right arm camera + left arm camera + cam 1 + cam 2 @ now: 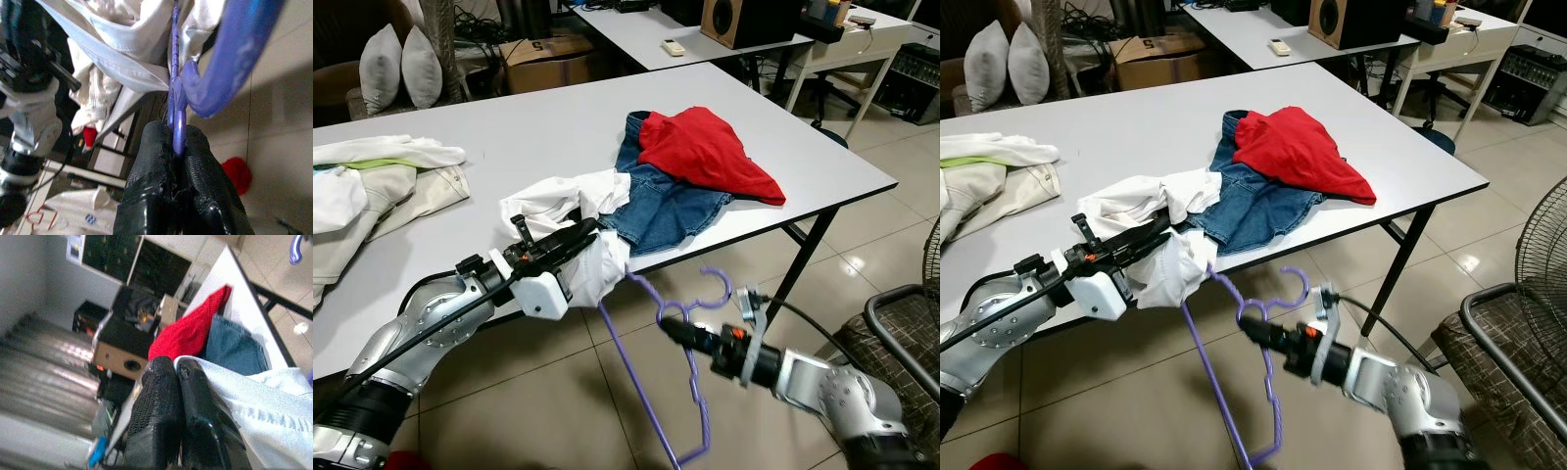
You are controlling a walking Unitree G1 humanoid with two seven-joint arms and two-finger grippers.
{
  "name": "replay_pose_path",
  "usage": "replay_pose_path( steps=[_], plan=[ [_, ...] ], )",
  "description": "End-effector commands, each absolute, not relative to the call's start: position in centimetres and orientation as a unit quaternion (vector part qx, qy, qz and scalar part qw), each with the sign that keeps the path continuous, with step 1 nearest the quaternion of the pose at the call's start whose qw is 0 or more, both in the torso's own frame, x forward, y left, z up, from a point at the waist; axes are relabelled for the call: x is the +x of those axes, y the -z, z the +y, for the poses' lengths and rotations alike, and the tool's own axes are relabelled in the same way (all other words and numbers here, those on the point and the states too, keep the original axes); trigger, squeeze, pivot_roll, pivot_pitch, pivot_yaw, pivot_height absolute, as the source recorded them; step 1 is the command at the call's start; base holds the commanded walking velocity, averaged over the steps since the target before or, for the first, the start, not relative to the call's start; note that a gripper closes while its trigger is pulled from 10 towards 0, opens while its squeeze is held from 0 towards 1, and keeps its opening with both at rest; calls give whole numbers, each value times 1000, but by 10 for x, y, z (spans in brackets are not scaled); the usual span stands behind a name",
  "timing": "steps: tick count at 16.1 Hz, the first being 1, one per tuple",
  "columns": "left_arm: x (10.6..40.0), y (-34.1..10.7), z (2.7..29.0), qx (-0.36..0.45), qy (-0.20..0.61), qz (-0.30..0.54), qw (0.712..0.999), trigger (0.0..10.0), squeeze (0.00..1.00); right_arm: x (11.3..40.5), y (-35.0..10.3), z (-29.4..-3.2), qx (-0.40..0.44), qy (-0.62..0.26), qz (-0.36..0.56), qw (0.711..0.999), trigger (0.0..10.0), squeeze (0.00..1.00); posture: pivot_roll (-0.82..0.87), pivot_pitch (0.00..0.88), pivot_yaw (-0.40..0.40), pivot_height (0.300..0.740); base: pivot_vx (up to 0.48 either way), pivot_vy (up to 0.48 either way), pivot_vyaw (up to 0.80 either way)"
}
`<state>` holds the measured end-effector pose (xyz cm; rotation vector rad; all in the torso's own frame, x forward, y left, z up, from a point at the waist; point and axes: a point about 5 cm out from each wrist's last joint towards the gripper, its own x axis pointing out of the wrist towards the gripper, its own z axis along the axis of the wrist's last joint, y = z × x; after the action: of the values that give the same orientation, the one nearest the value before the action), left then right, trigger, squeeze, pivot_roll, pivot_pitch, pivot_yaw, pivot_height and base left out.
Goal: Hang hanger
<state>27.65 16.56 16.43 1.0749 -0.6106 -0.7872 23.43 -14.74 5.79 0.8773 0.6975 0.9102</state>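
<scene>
A purple plastic hanger (pixel 651 372) hangs in the air below the table's front edge, its hook (pixel 717 287) up. My right gripper (pixel 672 326) is shut on the hanger's neck (pixel 177 128). One hanger arm runs up into a white garment (pixel 570 211) that drapes over the table edge. My left gripper (pixel 578 233) is shut on that white cloth (pixel 254 401) at the edge, just left of the hanger. The far end of the hanger arm is hidden inside the cloth.
On the white table (pixel 509 137) lie blue denim (pixel 671 201), a red garment (pixel 710 152) and beige and white clothes (pixel 372 186) at the left. A dark chair (pixel 901 333) stands at the right. Tiled floor lies below.
</scene>
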Motion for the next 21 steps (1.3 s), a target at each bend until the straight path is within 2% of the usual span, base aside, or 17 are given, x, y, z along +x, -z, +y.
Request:
replay_pose_path(
  steps=[1, 2, 3, 4, 6, 8, 9, 10, 11, 12, 13, 14, 15, 16, 20, 21],
  plan=[
    [272, -170, 161, 491, 380, -300, 724, 0, 0, 233, -58, -150, 395, -418, 323, 751, 10000, 0, -92, 0, 13, 740, 0, 0, 0],
    [266, -160, 161, 487, 408, -283, 718, 0, 0, 242, -59, -158, 408, -389, 303, 768, 10000, 0, -93, 0, 15, 740, 0, 0, 0],
    [266, -150, 166, 495, 415, -254, 720, 0, 0, 260, -66, -166, 414, -348, 256, 802, 10000, 0, -98, 0, 17, 740, 0, 0, 0],
    [269, -145, 171, 502, 406, -232, 728, 0, 0, 271, -73, -171, 414, -328, 225, 819, 10000, 0, -98, 0, 17, 740, 0, 0, 0],
    [287, -145, 188, 504, 339, -185, 772, 0, 0, 296, -103, -180, 410, -320, 142, 842, 10000, 0, -110, 0, 22, 740, 0, 0, 0],
    [304, -159, 205, 498, 280, -175, 802, 0, 0, 320, -139, -188, 368, -305, 60, 876, 10000, 0, -111, 0, 20, 740, 0, 0, 0],
    [316, -178, 219, 486, 225, -182, 825, 0, 0, 334, -170, -196, 365, -285, -18, 886, 10000, 0, -112, 0, 16, 740, 0, 0, 0],
    [320, -187, 225, 480, 199, -190, 833, 0, 0, 337, -183, -200, 373, -276, -51, 885, 10000, 0, -112, 0, 16, 740, 0, 0, 0],
    [328, -223, 238, 465, 121, -241, 843, 0, 0, 338, -207, -210, 424, -264, -113, 859, 10000, 0, -116, 0, 10, 740, 0, 0, 0],
    [327, -242, 238, 467, 100, -281, 832, 0, 0, 328, -197, -203, 410, -280, -84, 864, 10000, 0, -119, 0, 8, 740, 0, 0, 0],
    [325, -225, 230, 470, 142, -249, 835, 0, 0, 319, -175, -193, 378, -294, -32, 877, 10000, 0, -118, 0, 6, 740, 0, 0, 0],
    [322, -190, 220, 475, 205, -177, 837, 0, 0, 306, -148, -182, 323, -306, 18, 895, 10000, 0, -120, 0, 8, 740, 0, 0, 0],
    [321, -183, 219, 478, 218, -159, 836, 0, 0, 303, -145, -180, 307, -308, 24, 900, 10000, 0, -120, 0, 8, 740, 0, 0, 0],
    [315, -167, 212, 465, 251, -132, 838, 0, 0, 294, -134, -175, 234, -316, 34, 919, 10000, 0, -125, 0, 15, 740, 0, 0, 0],
    [311, -165, 204, 420, 302, -110, 849, 0, 0, 277, -152, -171, 169, -344, -28, 923, 10000, 0, -122, 0, 17, 740, 0, 0, 0],
    [314, -178, 206, 406, 314, -99, 853, 0, 0, 273, -169, -174, 150, -354, -68, 921, 10000, 0, -127, 0, 16, 740, 0, 0, 0]
  ],
)
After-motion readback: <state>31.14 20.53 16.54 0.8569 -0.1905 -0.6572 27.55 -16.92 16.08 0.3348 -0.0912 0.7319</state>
